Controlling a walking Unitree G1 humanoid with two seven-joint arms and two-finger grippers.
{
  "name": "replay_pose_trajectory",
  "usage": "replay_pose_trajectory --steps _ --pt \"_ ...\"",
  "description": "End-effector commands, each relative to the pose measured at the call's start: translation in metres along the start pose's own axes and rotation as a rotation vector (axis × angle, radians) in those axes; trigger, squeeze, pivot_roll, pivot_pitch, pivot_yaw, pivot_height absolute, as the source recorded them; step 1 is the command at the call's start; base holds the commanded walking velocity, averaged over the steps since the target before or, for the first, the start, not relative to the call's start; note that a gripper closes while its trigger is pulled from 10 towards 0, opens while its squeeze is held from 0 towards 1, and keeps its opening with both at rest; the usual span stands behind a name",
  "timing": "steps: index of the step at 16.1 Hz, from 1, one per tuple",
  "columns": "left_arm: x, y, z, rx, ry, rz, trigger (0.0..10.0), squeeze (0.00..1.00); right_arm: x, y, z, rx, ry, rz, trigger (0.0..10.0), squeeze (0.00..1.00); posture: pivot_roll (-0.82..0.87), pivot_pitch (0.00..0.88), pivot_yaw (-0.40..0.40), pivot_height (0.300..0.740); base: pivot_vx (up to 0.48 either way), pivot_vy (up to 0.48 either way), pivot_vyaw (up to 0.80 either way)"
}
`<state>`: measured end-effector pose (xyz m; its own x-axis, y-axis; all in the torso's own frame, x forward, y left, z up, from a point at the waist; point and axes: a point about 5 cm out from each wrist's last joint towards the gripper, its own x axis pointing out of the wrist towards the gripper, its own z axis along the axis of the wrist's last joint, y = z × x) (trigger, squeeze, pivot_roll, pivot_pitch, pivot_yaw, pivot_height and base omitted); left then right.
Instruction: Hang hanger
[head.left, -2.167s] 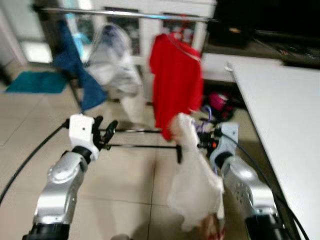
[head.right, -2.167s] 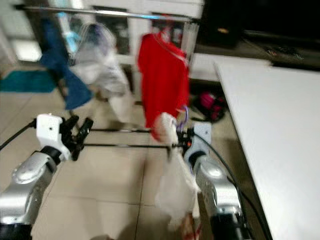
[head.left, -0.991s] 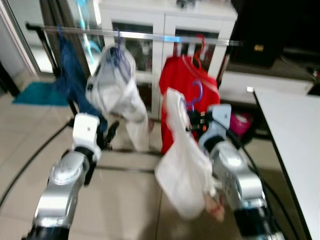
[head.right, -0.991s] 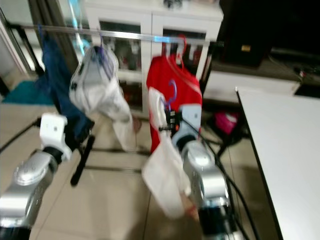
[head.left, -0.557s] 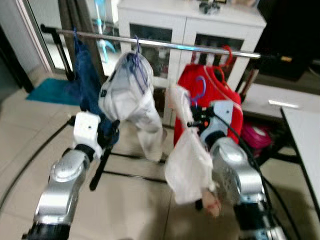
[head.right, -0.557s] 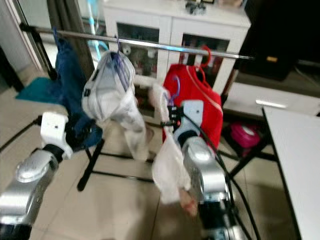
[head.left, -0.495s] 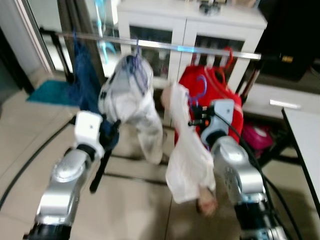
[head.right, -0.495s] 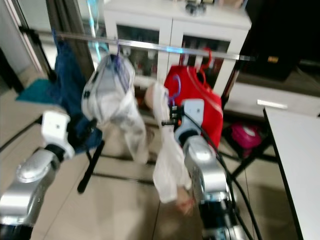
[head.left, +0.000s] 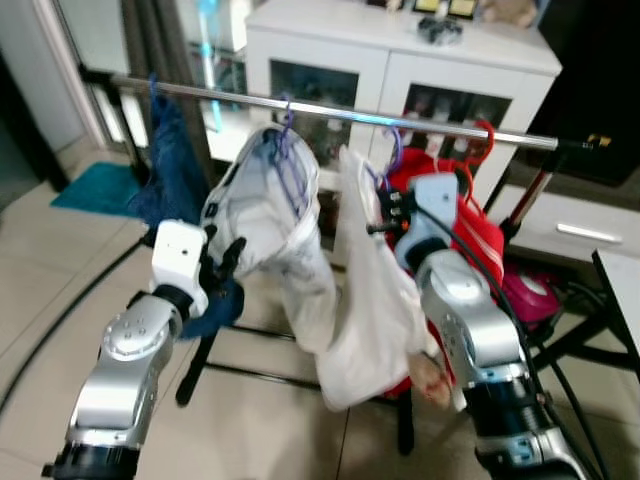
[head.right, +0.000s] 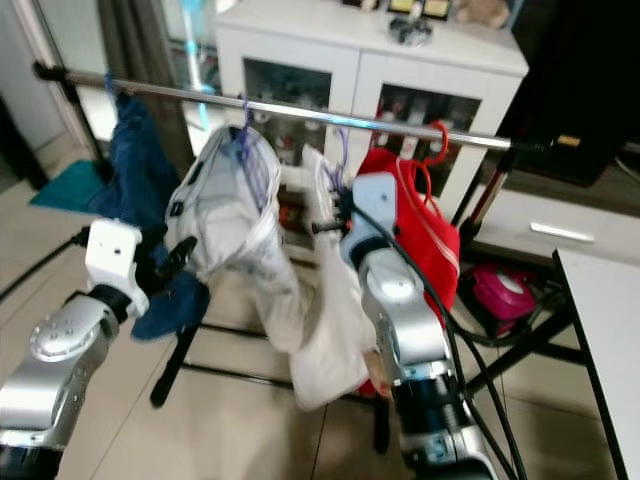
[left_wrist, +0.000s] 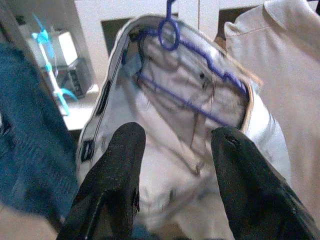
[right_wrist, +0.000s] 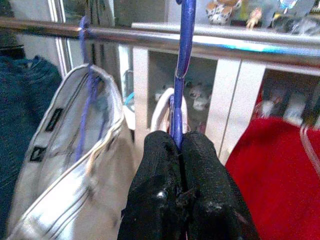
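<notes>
1. The right gripper (right_wrist: 179, 150) was squeezed tight on the thin blue plastic hanger (right_wrist: 182, 60), just under its hook. In the right wrist view the hook stood up in front of the long shiny metal rail (right_wrist: 125, 40) and rose off the top edge of the frame, so I could not tell if it was over the rail.

2. A cream cloth garment (head.left: 375, 300) hung from that hanger. It sat in the middle of the left eye view, between a pair of white trousers on a purple hanger (left_wrist: 195, 95) and a red shirt (head.left: 480, 225) on the right.

3. The left gripper (left_wrist: 175, 145) was open and held nothing. Its two black fingers pointed at the white trousers, in the middle left of the left eye view. A dark blue cloth (head.left: 175, 170) hung at the upper left.

4. I think this was the step of bringing the hook to the rail. The hanger did not look hung yet, because the gripper held it.

5. Next, I think the hook had to be dropped onto the bare bit of rail between the white trousers and the red shirt. Then the fingers could let go.
</notes>
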<state>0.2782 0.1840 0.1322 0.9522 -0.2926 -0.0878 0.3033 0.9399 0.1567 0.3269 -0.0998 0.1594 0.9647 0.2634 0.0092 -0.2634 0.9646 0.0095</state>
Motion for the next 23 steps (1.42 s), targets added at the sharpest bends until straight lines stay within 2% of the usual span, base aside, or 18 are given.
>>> replay_pose_trajectory --steps 1,5,7,8,9,13,17,20,21,22,23 --pt "0.003 -0.009 0.004 0.003 -0.007 -0.048 10.0 0.0 0.003 -0.011 0.007 -0.039 -0.022 -0.027 10.0 0.0 0.01 0.0 -0.026 0.74 0.386 0.0 0.0" --pt "-0.001 -0.013 0.016 -0.042 -0.073 -0.127 10.0 0.0 0.016 -0.017 0.018 -0.042 -0.031 -0.038 10.0 0.0 0.01 0.0 -0.036 0.74 0.17 0.0 0.0" --pt "-0.005 -0.023 0.026 -0.05 -0.103 -0.27 10.0 0.0 0.023 -0.019 0.016 -0.032 0.012 -0.006 10.0 0.0 0.02 0.0 -0.04 0.74 0.0 0.0 0.0" --pt "-0.01 -0.029 0.028 -0.024 -0.075 -0.41 10.0 0.0 0.028 -0.018 0.012 -0.007 0.069 0.021 10.0 0.0 0.02 0.0 -0.037 0.74 0.0 0.0 0.0" --pt "-0.012 -0.026 0.031 0.0 -0.06 -0.452 10.0 0.0 0.033 -0.019 0.009 -0.025 0.106 0.022 10.0 0.0 0.02 0.0 -0.033 0.74 0.0 0.0 0.0" --pt "-0.014 -0.014 0.037 0.028 -0.05 -0.47 10.0 0.0 0.05 -0.021 0.01 -0.032 0.174 0.008 10.0 0.0 0.02 0.016 -0.032 0.74 0.0 0.0 0.0" --pt "-0.018 -0.013 0.039 0.035 -0.032 -0.514 10.0 0.0 0.069 -0.028 0.021 0.023 0.185 -0.05 10.0 0.0 0.0 0.044 -0.036 0.74 0.0 0.0 0.0" --pt "-0.02 -0.015 0.036 0.029 -0.002 -0.548 10.0 0.0 0.075 -0.031 0.014 0.027 0.284 -0.08 10.0 0.0 0.0 0.066 -0.04 0.74 0.0 0.0 0.0" --pt "-0.022 -0.015 0.035 0.028 0.004 -0.554 10.0 0.0 0.075 -0.03 0.012 0.033 0.296 -0.073 10.0 0.77 0.0 0.063 -0.043 0.74 0.0 0.0 0.0" --pt "-0.023 -0.015 0.036 0.026 0.002 -0.548 10.0 0.0 0.075 -0.03 0.013 0.05 0.28 -0.063 10.0 1.0 0.0 0.059 -0.046 0.74 0.0 0.0 0.0" --pt "-0.024 -0.015 0.036 0.017 -0.009 -0.524 10.0 0.0 0.074 -0.035 0.03 0.088 0.158 -0.022 10.0 1.0 0.0 0.043 -0.048 0.74 0.0 0.0 0.0"
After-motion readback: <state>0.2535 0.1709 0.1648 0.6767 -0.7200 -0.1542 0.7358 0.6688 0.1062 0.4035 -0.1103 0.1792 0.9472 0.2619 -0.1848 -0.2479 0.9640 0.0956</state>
